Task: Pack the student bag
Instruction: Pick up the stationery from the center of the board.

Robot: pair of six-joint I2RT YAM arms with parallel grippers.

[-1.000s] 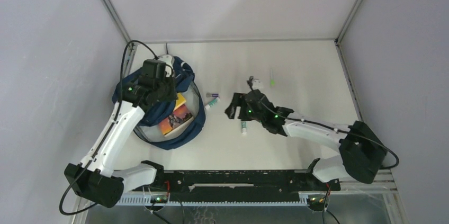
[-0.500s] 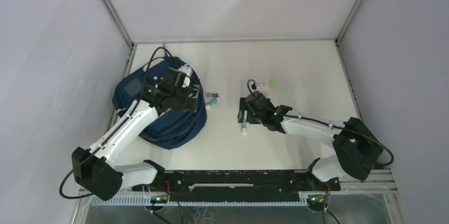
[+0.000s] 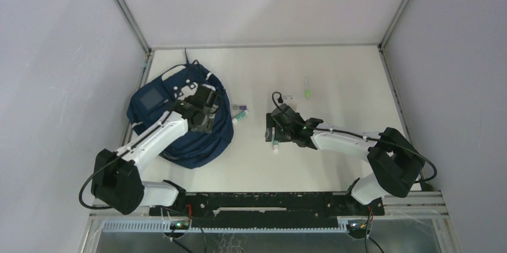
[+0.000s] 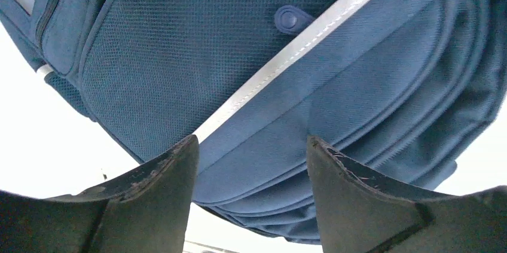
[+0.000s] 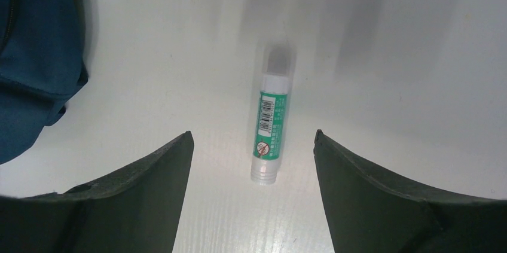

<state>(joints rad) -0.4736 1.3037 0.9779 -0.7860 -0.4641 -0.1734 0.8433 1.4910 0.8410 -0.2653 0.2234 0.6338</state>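
The student bag [image 3: 156, 104] is a navy-blue backpack lying at the left of the table, its flap down over the inside. In the left wrist view the student bag [image 4: 239, 43] fills the picture, with a pale stripe [image 4: 299, 43] running across it. My left gripper [image 3: 205, 115] hovers over the bag's right side. Its jaws [image 4: 251, 145] stand open with only fabric below them. My right gripper [image 3: 272, 131] is open just above the table. A green-and-white glue stick [image 5: 272, 121] lies between its fingers, untouched, and the glue stick [image 3: 275, 145] pokes out below the gripper in the top view.
A second glue stick [image 3: 239, 116] and a small purple item [image 3: 240, 107] lie just right of the bag. A green pen [image 3: 307, 88] lies beyond the right gripper. Frame posts stand at the table's back corners.
The left gripper let go of the bag's flap, which fell shut over the books, and moved down over the bag. The right gripper shifted over the glue stick.
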